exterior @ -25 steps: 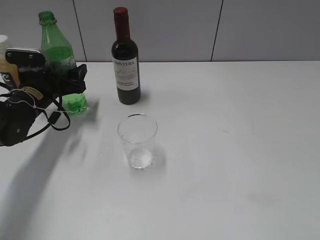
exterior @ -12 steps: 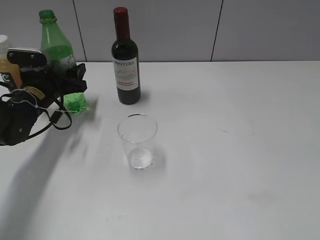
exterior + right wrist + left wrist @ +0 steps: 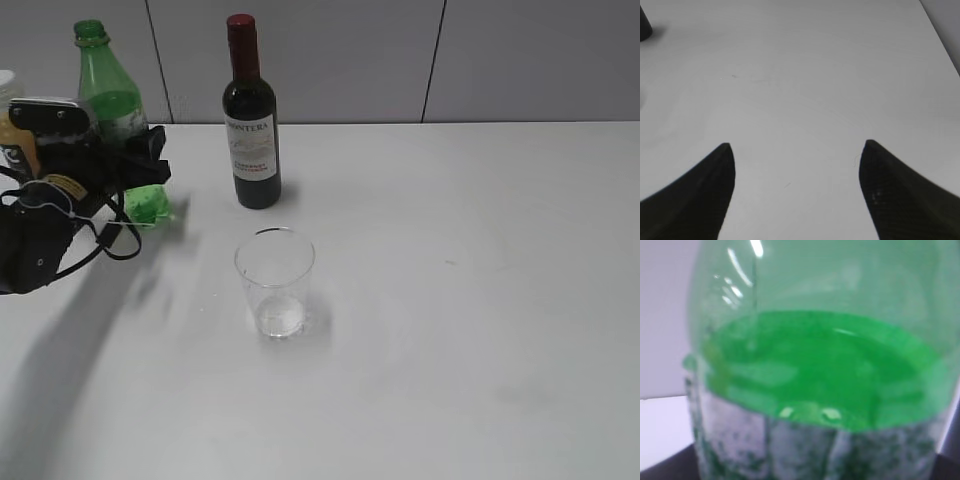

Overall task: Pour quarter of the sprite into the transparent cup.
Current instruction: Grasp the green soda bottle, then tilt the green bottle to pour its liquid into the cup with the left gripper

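Observation:
The sprite (image 3: 108,102), a green bottle with its cap on, stands upright at the far left, its base a little above the table. My left gripper (image 3: 140,165) is shut on its lower body at the label. The bottle fills the left wrist view (image 3: 815,355), green liquid above the grey label band. The transparent cup (image 3: 275,283) stands empty on the table, to the right of the sprite and nearer the front. My right gripper (image 3: 796,150) is open and empty over bare table; it does not show in the exterior view.
A dark wine bottle (image 3: 250,130) with a red cap stands behind the cup; its base shows in the right wrist view (image 3: 644,25). An orange juice bottle (image 3: 12,125) is half hidden behind my left arm. The white table (image 3: 480,300) runs to a grey wall.
My left gripper has raised the sprite slightly and shifted it a little to the left. The cup and wine bottle have not moved.

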### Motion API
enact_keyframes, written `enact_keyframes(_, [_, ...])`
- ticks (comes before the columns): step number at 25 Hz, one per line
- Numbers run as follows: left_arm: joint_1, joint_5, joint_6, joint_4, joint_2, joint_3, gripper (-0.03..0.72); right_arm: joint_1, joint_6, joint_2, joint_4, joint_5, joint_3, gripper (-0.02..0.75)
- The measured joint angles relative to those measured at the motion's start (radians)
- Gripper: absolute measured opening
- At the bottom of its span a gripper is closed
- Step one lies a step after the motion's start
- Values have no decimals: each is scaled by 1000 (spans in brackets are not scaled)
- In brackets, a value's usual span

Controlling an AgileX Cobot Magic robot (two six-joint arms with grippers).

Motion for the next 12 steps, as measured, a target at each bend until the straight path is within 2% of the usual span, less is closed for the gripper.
enact_keyframes(7, [1,0,0,-52,-75,98,469,0,0,0,0,0,0,594])
enact_keyframes(12, [-1,-5,53,-55,-187,210,468,0,0,0,0,0,0,594])
